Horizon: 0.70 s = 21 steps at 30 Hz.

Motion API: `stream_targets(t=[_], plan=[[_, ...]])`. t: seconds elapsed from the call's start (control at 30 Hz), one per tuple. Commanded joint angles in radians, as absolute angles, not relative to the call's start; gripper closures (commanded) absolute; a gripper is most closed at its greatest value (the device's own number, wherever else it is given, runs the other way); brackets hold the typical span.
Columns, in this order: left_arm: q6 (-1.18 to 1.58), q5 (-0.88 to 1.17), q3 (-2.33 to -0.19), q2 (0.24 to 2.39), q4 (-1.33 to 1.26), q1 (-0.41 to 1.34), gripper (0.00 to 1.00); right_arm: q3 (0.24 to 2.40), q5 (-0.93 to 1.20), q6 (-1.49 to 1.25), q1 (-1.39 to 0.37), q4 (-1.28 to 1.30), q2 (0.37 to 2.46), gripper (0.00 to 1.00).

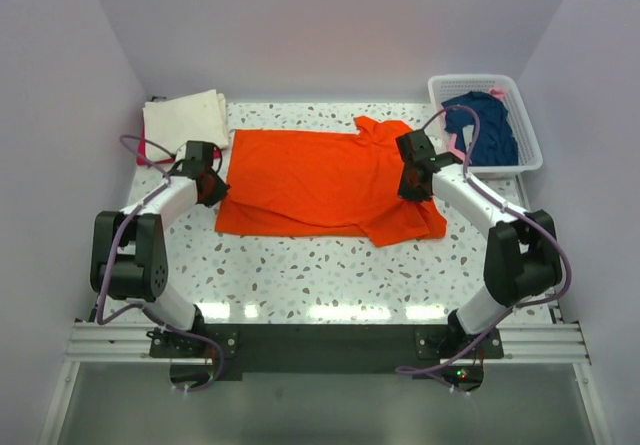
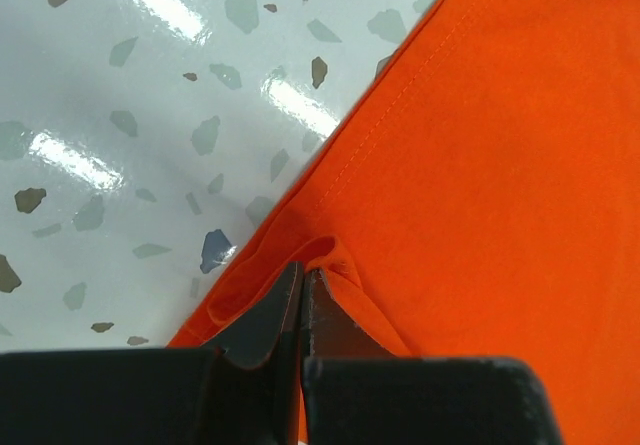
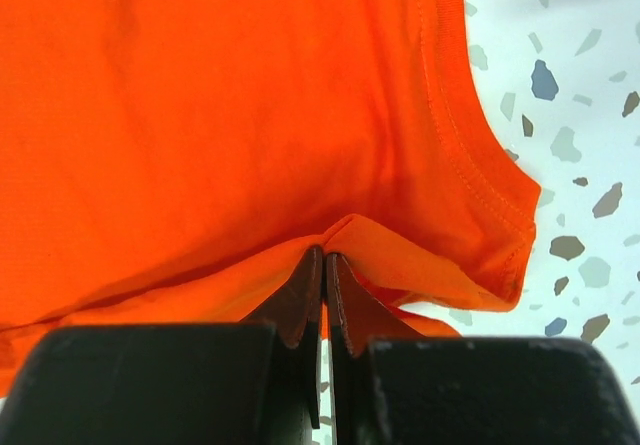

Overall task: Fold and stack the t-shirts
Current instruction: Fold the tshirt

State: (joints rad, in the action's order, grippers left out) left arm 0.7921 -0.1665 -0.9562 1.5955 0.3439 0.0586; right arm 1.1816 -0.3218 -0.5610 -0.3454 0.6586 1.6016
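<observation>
Orange t-shirt: light, limp, likely draping; left end effector and right end effector are each clamping its edge.

A white plastic lattice basket is sitting at the far right corner of a glossy, grey-flecked white counter, which is reflecting overhead lights near its front edge; pale lilac walls are enclosing it.

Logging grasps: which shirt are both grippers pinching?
The orange t-shirt, spread mid-table; the cream one lies folded far left, the navy one in the basket.
</observation>
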Motion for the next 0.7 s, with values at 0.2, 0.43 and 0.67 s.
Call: stream_targets(t=[0.2,0.43,0.67], plan=[[0.793,-0.184,-1.034,1.638,0.339,0.052,1.00,1.216,-0.229,-0.520,-0.269,0.600,1.617,1.00],[0.792,-0.189,-1.065,1.654,0.348,0.051,1.00,1.215,-0.189,-0.517,-0.241,0.587,1.621,1.00],[0.788,-0.192,-1.080,1.643,0.357,0.043,1.00,1.215,-0.169,-0.511,-0.219,0.588,1.609,1.00]])
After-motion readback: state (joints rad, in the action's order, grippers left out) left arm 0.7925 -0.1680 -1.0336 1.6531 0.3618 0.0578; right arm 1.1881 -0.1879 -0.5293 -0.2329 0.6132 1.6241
